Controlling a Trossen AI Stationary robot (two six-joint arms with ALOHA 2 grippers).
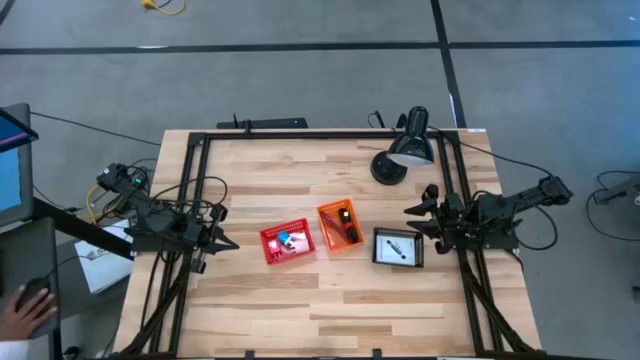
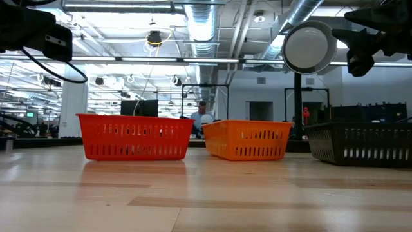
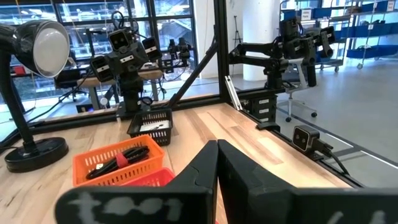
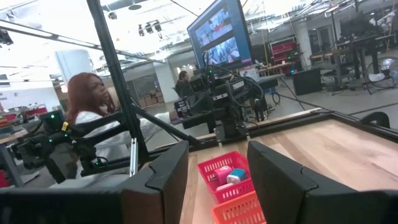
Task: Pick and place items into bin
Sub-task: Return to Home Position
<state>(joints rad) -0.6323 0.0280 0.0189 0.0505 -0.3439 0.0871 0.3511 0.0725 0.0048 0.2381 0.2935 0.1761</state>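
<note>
Three small bins stand in a row mid-table. The red bin (image 1: 287, 241) holds a blue cube (image 4: 236, 177) and a pink cube (image 4: 222, 173). The orange bin (image 1: 340, 226) holds a black-and-red stick-like piece (image 3: 119, 160). The black bin (image 1: 398, 248) holds a white card (image 1: 399, 247). My left gripper (image 1: 228, 243) hovers shut just left of the red bin, pointing at it; its fingers (image 3: 217, 163) show closed together. My right gripper (image 1: 418, 220) hovers open just right of the black bin, its fingers (image 4: 273, 171) apart with nothing between them.
A black desk lamp (image 1: 405, 155) stands at the table's far right, its head (image 2: 309, 46) over the black bin's side. Black frame rails (image 1: 190, 190) run along the left and right edges. A person's hand (image 1: 25, 305) rests off the table, left. Bare wood lies near the front edge.
</note>
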